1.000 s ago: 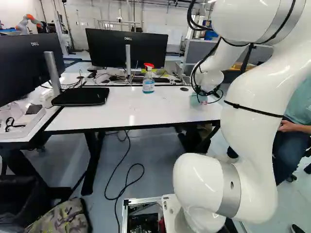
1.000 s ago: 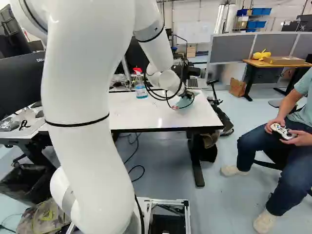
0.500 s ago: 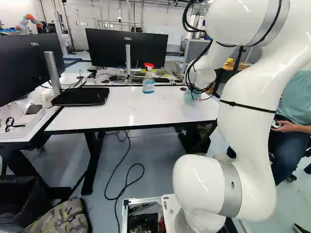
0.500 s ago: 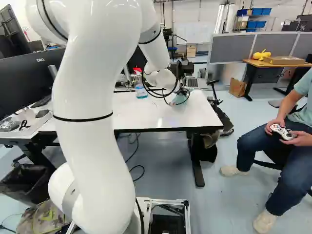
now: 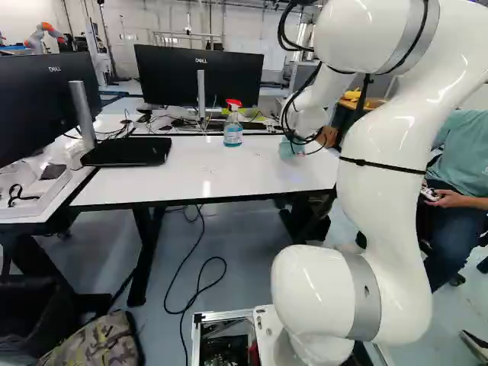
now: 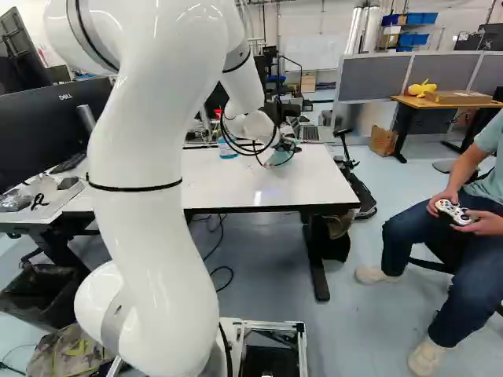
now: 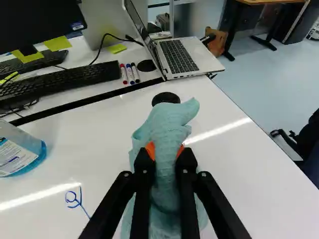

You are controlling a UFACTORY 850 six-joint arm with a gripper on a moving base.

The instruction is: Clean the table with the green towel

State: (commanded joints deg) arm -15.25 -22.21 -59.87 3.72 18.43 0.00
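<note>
Pinching the green towel (image 7: pixel 167 122) from both sides, the gripper (image 7: pixel 165 151) leaves loose folds on or just over the surface (image 7: pixel 244 169), probably so they can rub away marks like the blue scribble (image 7: pixel 81 201).

The arm (image 6: pixel 149 259) is glossy white, built of thick, smooth tubes that swell into bulbous, rounded joints. Broad silver-grey bands (image 5: pixel 364 297) ring the joints, the lowest one bearing a small dark oval mark. A thin black strap (image 5: pixel 387 166) circles the long middle tube, and another rings the slimmer tube beyond. Black cables (image 5: pixel 280 29) loop loosely outside the white shell, bunching near the wrist. The pincer (image 6: pixel 288 144) is matt black, with slim, angular fingers, orange pads (image 7: pixel 150 150) and small round screw heads (image 7: pixel 203 174) at its links.
</note>
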